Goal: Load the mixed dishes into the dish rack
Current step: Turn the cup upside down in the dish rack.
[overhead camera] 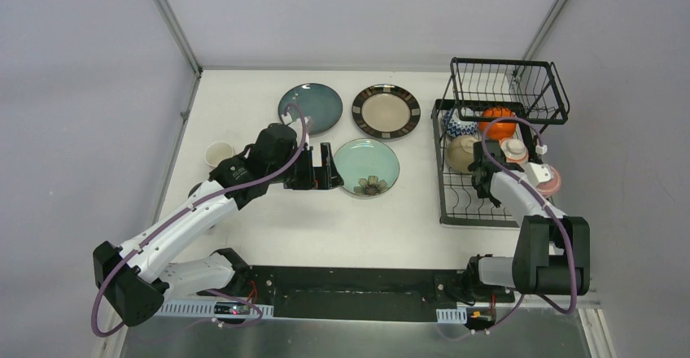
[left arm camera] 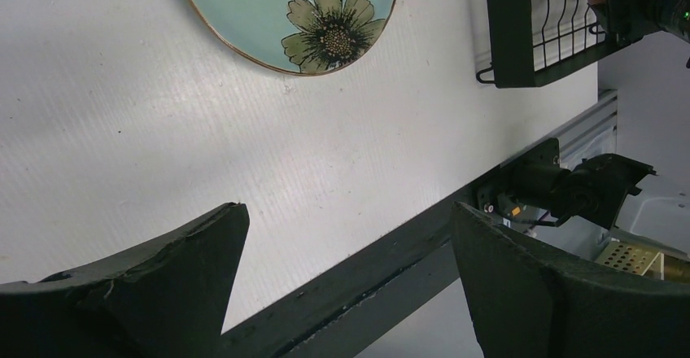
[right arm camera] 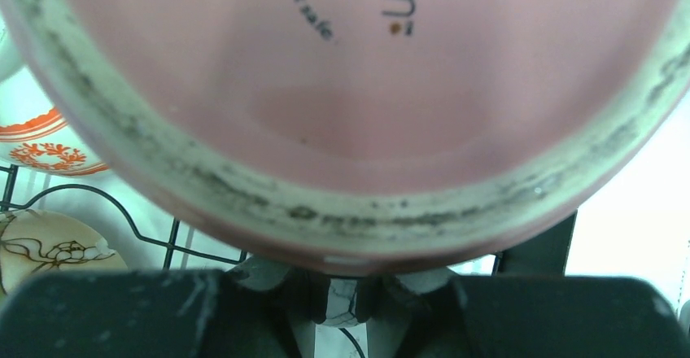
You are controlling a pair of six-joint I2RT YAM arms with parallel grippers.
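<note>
White table walled by grey panels, seen from above and from both wrists. At the near right, the right end effector [overhead camera: 540, 176] is closed to a narrow gap on the edge of a pink cup [overhead camera: 551, 182]. It holds the cup over the right side of the dish rack [overhead camera: 444, 211], apparently ready to set it among the bowls already loaded. From the wrist, the cup's printed base [right arm camera: 366, 89] hides most of the rack. At mid-left, the left end effector [overhead camera: 317, 171] is fully open and empty, just beside the mint green plate [overhead camera: 366, 167]. This is probably an approach to that plate's rim. A white cup [overhead camera: 218, 154] sits to the left. Farther back, the teal plate [overhead camera: 310, 107] and the dark-rimmed beige plate [overhead camera: 386, 111] lie flat, not yet loaded. The orange bowl [overhead camera: 497, 118] sits in the rack below the raised basket [overhead camera: 504, 89].
</note>
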